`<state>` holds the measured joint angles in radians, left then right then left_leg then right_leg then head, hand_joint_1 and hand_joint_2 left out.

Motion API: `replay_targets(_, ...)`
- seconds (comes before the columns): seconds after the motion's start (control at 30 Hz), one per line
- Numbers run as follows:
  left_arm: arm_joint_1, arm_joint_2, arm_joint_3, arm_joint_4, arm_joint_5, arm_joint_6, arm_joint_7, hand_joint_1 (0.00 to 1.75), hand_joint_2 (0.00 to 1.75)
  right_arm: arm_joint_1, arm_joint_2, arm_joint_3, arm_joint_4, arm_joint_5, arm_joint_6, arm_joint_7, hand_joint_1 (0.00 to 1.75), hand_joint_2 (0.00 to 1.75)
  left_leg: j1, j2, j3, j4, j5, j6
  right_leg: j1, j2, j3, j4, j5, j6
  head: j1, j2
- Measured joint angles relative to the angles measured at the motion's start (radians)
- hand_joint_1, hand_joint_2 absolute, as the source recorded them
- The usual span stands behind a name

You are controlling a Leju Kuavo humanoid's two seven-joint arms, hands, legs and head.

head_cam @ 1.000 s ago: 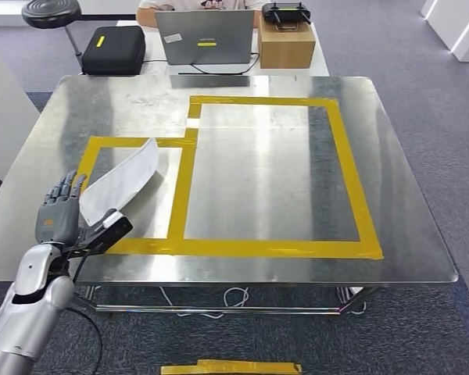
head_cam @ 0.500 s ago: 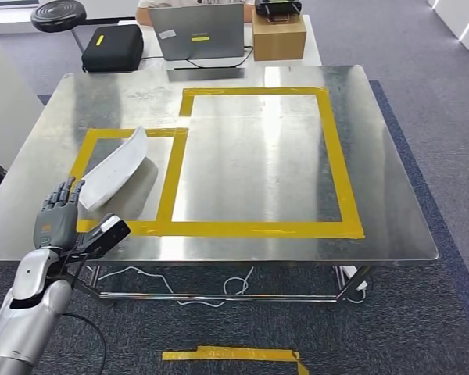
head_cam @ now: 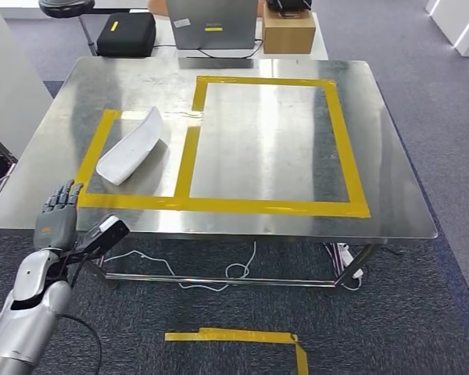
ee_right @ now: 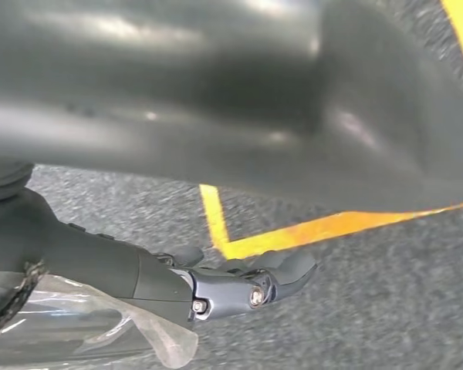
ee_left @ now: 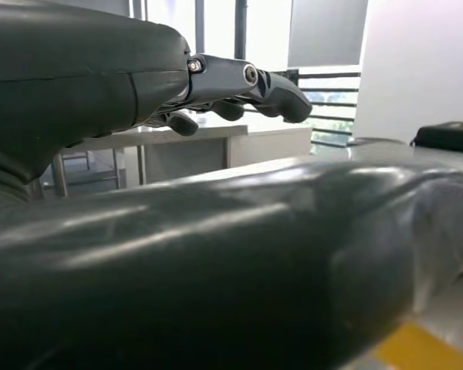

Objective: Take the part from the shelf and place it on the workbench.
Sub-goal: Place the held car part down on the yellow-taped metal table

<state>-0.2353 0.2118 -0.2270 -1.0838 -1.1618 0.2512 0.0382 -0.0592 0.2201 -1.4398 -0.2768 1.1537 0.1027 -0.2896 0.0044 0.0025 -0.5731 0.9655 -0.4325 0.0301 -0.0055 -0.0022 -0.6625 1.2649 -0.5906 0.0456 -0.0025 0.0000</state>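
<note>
The white curved part (head_cam: 130, 146) lies on the steel workbench (head_cam: 267, 141), inside the small yellow-taped rectangle at its left. My left hand (head_cam: 58, 219) hangs open off the bench's front left corner, apart from the part and holding nothing. The left wrist view shows its dark fingers (ee_left: 247, 77) stretched out above the thick thumb (ee_left: 217, 254). My right hand (ee_right: 229, 116) hangs over the grey carpet, its fingers (ee_right: 247, 289) extended and with nothing in them.
Beyond the bench stand a laptop (head_cam: 211, 23), a cardboard box (head_cam: 288, 30), a black case (head_cam: 127, 33) and a stool (head_cam: 67, 6). A white cabinet (head_cam: 11, 86) is at the left. Cables (head_cam: 238, 272) lie under the bench and yellow tape (head_cam: 238, 337) marks the floor.
The whole view has shifted, with the bench sliding up and away, so the camera has moved. The part stays lying on the bench. My left hand now shows across the bench's edge.
</note>
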Motion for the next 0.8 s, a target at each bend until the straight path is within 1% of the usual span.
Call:
replay_targets(0.03,0.005,0.0,0.002,0.004,0.002,0.0,0.002,0.0,0.0,0.0,0.0,0.0,-0.002,-0.001,0.001,0.003,0.0,0.0,0.0,0.0,-0.014,0.005,0.007,-0.003,-0.001,0.0,0.042,-0.049,0.031,-0.001,0.0,0.0)
replay_targets(0.07,0.01,0.0,0.005,0.009,0.005,0.0,0.004,0.0,0.0,0.0,0.0,0.0,-0.004,-0.001,0.002,0.005,0.0,0.0,0.0,0.0,-0.026,0.011,0.013,-0.007,-0.002,0.002,0.095,-0.121,0.049,-0.002,0.0,0.0)
replay_targets(0.1,0.017,0.0,0.011,0.014,0.01,0.0,0.006,0.0,0.0,-0.001,0.0,0.0,-0.007,-0.002,0.004,0.008,0.0,0.0,-0.001,0.0,-0.037,0.018,0.019,-0.012,-0.002,0.006,0.15,-0.2,0.053,-0.005,0.0,0.0)
replay_targets(0.13,0.024,0.0,0.018,0.021,0.016,-0.001,0.007,0.0,0.0,-0.002,0.0,0.0,-0.01,-0.002,0.005,0.011,0.0,0.0,-0.003,0.0,-0.044,0.024,0.025,-0.017,-0.002,0.009,0.189,-0.259,0.047,-0.008,0.0,0.0)
replay_targets(0.17,0.033,-0.001,0.026,0.029,0.024,-0.002,0.008,0.0,0.0,-0.002,0.0,0.0,-0.012,-0.003,0.007,0.014,0.0,0.0,-0.004,0.0,-0.049,0.028,0.032,-0.022,-0.001,0.012,0.209,-0.293,0.037,-0.012,0.0,0.0)
replay_targets(0.2,0.045,-0.002,0.035,0.041,0.034,-0.004,0.008,0.0,0.0,-0.001,0.0,0.0,-0.014,-0.005,0.008,0.018,0.0,0.0,-0.005,0.0,-0.052,0.029,0.04,-0.027,0.0,0.013,0.212,-0.306,0.035,-0.018,0.001,0.0)
replay_targets(0.23,0.059,-0.005,0.043,0.055,0.044,-0.006,0.006,0.0,0.0,0.001,0.002,0.0,-0.016,-0.007,0.01,0.022,0.0,0.0,-0.005,0.0,-0.053,0.028,0.043,-0.033,0.0,0.011,0.202,-0.304,0.041,-0.027,0.002,0.0)
replay_targets(0.27,0.076,-0.007,0.051,0.07,0.054,-0.006,0.003,0.0,0.0,0.002,0.003,0.0,-0.018,-0.009,0.011,0.026,0.0,0.0,-0.003,0.0,-0.058,0.033,0.033,-0.039,-0.001,0.009,0.192,-0.304,0.048,-0.037,0.002,0.0)
replay_targets(0.3,0.093,-0.011,0.061,0.085,0.06,-0.004,0.0,0.0,0.0,0.004,0.005,0.0,-0.02,-0.01,0.013,0.03,0.0,0.0,-0.002,-0.001,-0.066,0.052,0.003,-0.045,-0.003,0.007,0.182,-0.305,0.058,-0.048,0.0,0.0)
replay_targets(0.33,0.108,-0.014,0.068,0.098,0.065,-0.001,-0.004,0.0,0.0,0.005,0.006,0.0,-0.022,-0.011,0.015,0.033,0.0,0.0,0.0,-0.001,-0.078,0.088,-0.042,-0.05,-0.004,0.004,0.173,-0.305,0.069,-0.056,-0.002,0.0)
replay_targets(0.37,0.119,-0.017,0.074,0.111,0.07,0.0,-0.006,0.0,0.0,0.006,0.007,0.0,-0.025,-0.012,0.016,0.035,0.0,0.0,0.001,-0.001,-0.093,0.143,-0.097,-0.055,-0.003,0.002,0.162,-0.305,0.079,-0.061,-0.005,0.0)
replay_targets(0.4,0.128,-0.021,0.081,0.125,0.08,-0.003,-0.008,0.0,0.0,0.007,0.007,0.0,-0.027,-0.014,0.018,0.036,0.0,0.0,0.002,-0.001,-0.107,0.21,-0.145,-0.059,-0.002,-0.001,0.15,-0.304,0.091,-0.063,-0.007,0.0)
replay_targets(0.43,0.135,-0.027,0.088,0.143,0.095,-0.008,-0.01,0.0,0.0,0.008,0.008,0.0,-0.031,-0.016,0.019,0.039,0.0,0.0,0.003,-0.001,-0.114,0.269,-0.17,-0.061,0.0,-0.003,0.137,-0.303,0.103,-0.064,-0.007,0.0)
replay_targets(0.47,0.144,-0.034,0.098,0.164,0.116,-0.015,-0.015,0.0,0.0,0.008,0.009,0.0,-0.035,-0.018,0.019,0.042,0.0,0.0,0.004,-0.001,-0.109,0.307,-0.173,-0.062,0.001,-0.004,0.121,-0.301,0.114,-0.064,-0.007,0.0)
replay_targets(0.5,0.154,-0.043,0.11,0.187,0.142,-0.02,-0.023,0.0,0.0,0.008,0.012,0.0,-0.039,-0.022,0.019,0.046,0.0,0.0,0.004,-0.001,-0.089,0.31,-0.154,-0.061,0.002,-0.005,0.105,-0.297,0.124,-0.063,-0.007,0.0)
replay_targets(0.53,0.166,-0.052,0.125,0.212,0.171,-0.022,-0.035,0.0,0.0,0.008,0.015,-0.001,-0.044,-0.026,0.019,0.05,0.0,0.0,0.004,-0.001,-0.052,0.275,-0.124,-0.058,0.003,-0.005,0.091,-0.293,0.132,-0.061,-0.007,0.0)
replay_targets(0.57,0.177,-0.061,0.142,0.239,0.203,-0.02,-0.052,0.0,0.0,0.009,0.019,-0.002,-0.05,-0.031,0.021,0.053,0.0,0.0,0.004,0.0,0.001,0.208,-0.1,-0.053,0.004,-0.005,0.079,-0.288,0.139,-0.059,-0.007,0.0)
replay_targets(0.6,0.185,-0.071,0.16,0.265,0.233,-0.015,-0.069,0.0,0.0,0.009,0.024,-0.002,-0.056,-0.035,0.023,0.056,0.0,0.0,0.002,0.0,0.056,0.129,-0.093,-0.047,0.006,-0.005,0.068,-0.283,0.145,-0.055,-0.007,0.0)
replay_targets(0.63,0.19,-0.079,0.179,0.289,0.258,-0.009,-0.087,0.0,0.0,0.01,0.03,-0.004,-0.063,-0.039,0.026,0.058,0.0,0.0,0.001,0.0,0.099,0.062,-0.096,-0.042,0.008,-0.005,0.061,-0.28,0.151,-0.051,-0.006,0.0)
replay_targets(0.67,0.195,-0.087,0.196,0.311,0.277,-0.002,-0.103,0.0,0.0,0.01,0.035,-0.004,-0.069,-0.043,0.03,0.06,0.0,0.0,-0.002,0.0,0.125,0.016,-0.104,-0.036,0.009,-0.006,0.057,-0.278,0.159,-0.046,-0.005,0.0)
replay_targets(0.7,0.198,-0.094,0.212,0.333,0.289,0.004,-0.114,0.0,0.0,0.01,0.039,-0.005,-0.076,-0.045,0.034,0.062,0.0,0.0,-0.005,0.0,0.133,-0.003,-0.11,-0.032,0.009,-0.008,0.055,-0.278,0.167,-0.04,-0.006,0.0)
replay_targets(0.73,0.202,-0.102,0.227,0.357,0.3,0.007,-0.124,0.0,0.0,0.01,0.043,-0.005,-0.083,-0.046,0.037,0.064,0.0,0.0,-0.006,0.0,0.129,-0.006,-0.103,-0.026,0.007,-0.009,0.052,-0.279,0.174,-0.034,-0.007,0.0)
replay_targets(0.77,0.206,-0.11,0.241,0.382,0.312,0.007,-0.13,0.0,0.0,0.01,0.046,-0.006,-0.091,-0.048,0.039,0.066,0.0,0.0,-0.006,0.001,0.121,-0.008,-0.094,-0.02,0.005,-0.008,0.048,-0.276,0.171,-0.028,-0.008,0.0)
replay_targets(0.8,0.21,-0.118,0.259,0.41,0.327,0.004,-0.135,0.0,0.0,0.012,0.049,-0.007,-0.098,-0.049,0.04,0.068,0.0,0.0,-0.005,0.003,0.112,-0.009,-0.083,-0.013,0.004,-0.007,0.037,-0.264,0.151,-0.023,-0.009,0.0)
